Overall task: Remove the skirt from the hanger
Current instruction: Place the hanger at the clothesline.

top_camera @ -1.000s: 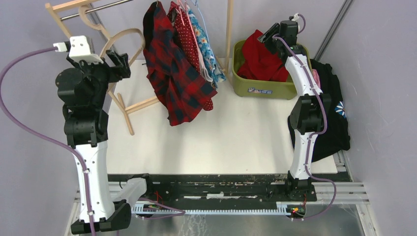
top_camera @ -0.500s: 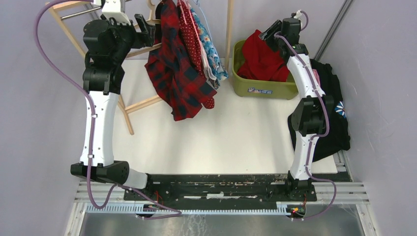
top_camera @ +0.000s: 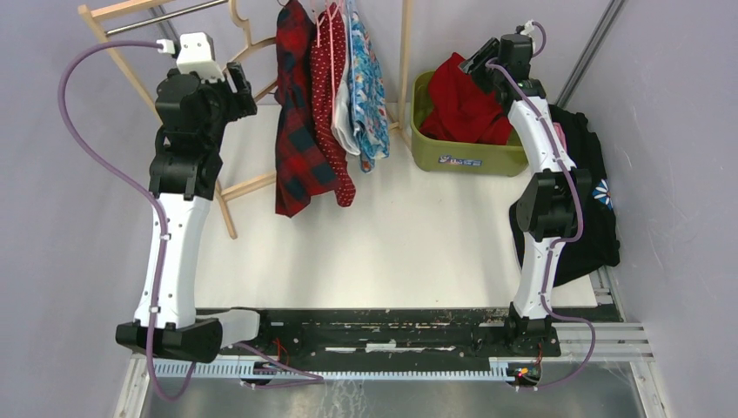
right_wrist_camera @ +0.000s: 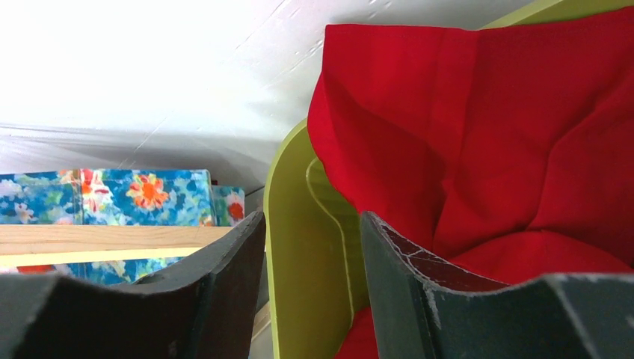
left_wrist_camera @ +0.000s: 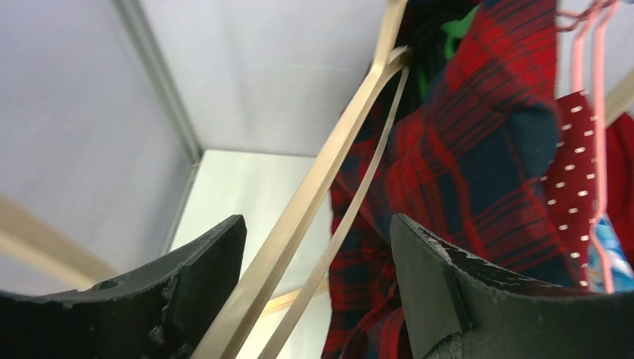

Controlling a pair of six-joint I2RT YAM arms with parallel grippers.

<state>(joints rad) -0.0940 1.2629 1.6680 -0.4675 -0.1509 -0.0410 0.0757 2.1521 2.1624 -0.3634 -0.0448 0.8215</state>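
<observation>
a white table fills the middle of a small booth with pale lavender walls. a dark metal frame runs along the near edge, where both arms are bolted down.

a wooden clothes rack stands at the back left, with a metal rail across its top. four garments hang side by side from the rack: a red and navy plaid garment, a red polka dot garment, a white garment and a blue floral garment. which one is the skirt cannot be told.

the left gripper is raised beside the plaid garment, fingers spread. the pale wooden hanger passes between them without being pinched.

a lime green bin sits at the back right of the table, just beside the rack's right post. it holds a bundled red cloth that rises above the rim. the right gripper hovers at the bin's left rim, fingers apart, holding nothing.

a black garment with a flower print lies over the table's right edge.
</observation>
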